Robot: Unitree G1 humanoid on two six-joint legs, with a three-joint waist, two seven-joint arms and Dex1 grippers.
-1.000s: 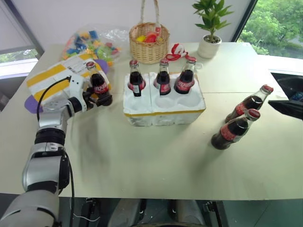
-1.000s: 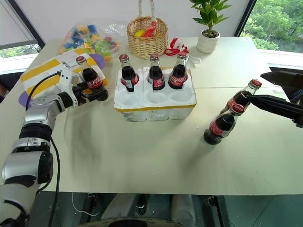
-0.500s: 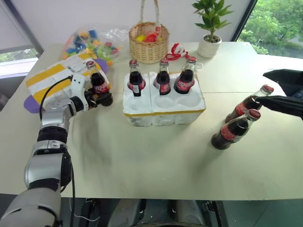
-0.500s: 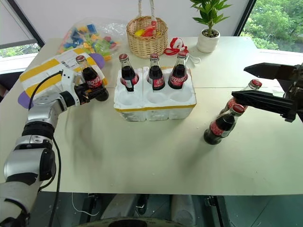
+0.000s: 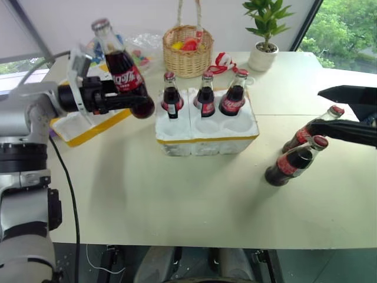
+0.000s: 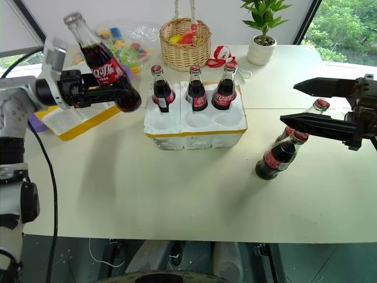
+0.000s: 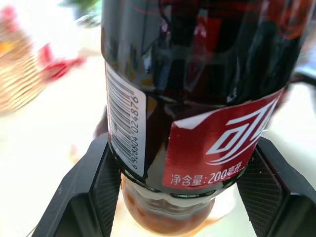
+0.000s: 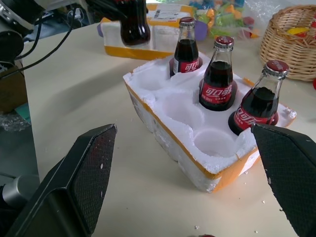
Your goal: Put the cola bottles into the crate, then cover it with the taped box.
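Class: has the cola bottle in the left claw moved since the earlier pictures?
Yes. The cola bottle in the left claw has risen off the table, nearer the crate.

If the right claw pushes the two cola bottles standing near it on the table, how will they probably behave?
The two bottles are tall and narrow, so a push near the caps would probably tip them. They look like glass, so likely rigid, smooth and breakable. They stand close together; one falling may knock over the other, then roll. The open right claw hovers at cap height.
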